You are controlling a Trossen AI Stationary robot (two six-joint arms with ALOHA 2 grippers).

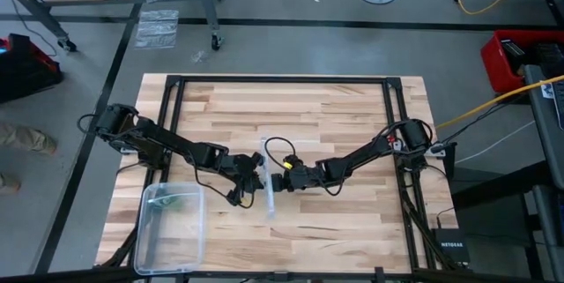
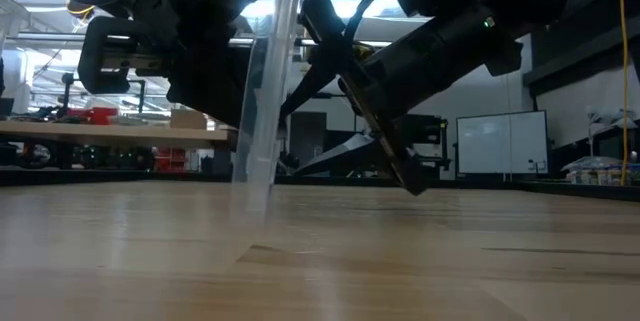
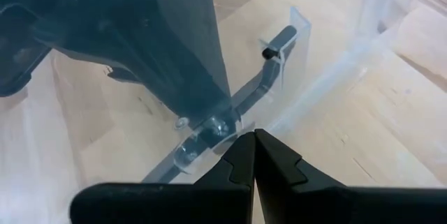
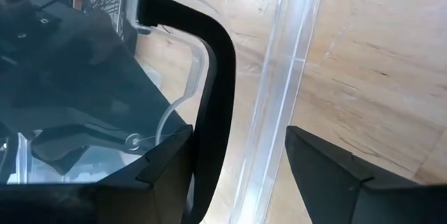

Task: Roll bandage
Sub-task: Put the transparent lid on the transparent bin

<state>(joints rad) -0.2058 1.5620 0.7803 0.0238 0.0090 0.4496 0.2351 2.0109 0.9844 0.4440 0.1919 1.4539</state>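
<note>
The left gripper (image 1: pixel 250 180) has its fingers pressed together, and from the left wrist view they appear to pinch the thin edge of a clear lid (image 1: pixel 268 197), holding it on edge on the table (image 1: pixel 335 115). The low view shows the panel leaning a little, not upright. Just across the lid, the right gripper (image 1: pixel 278 180) faces it with its fingers spread wide. In the right wrist view they sit either side of the lid's rim without clamping it. The lid's long axis runs across the line between the two grippers, so it stands as a wall between them. The bandage (image 1: pixel 179 201) is not at either gripper. It shows only as a small green patch inside the clear plastic box (image 1: pixel 150 239), which sits to the left of the left gripper beside that arm's forearm, well apart from the fingertips. Its lie and long axis cannot be made out through the plastic. The left arm is plainly the nearer, while the right gripper would have to get past both the lid and the left arm to reach it. In my judgement the lid has to be set down before either gripper is free for the bandage, and the box walls will then limit the approach to a reach in from above.
</note>
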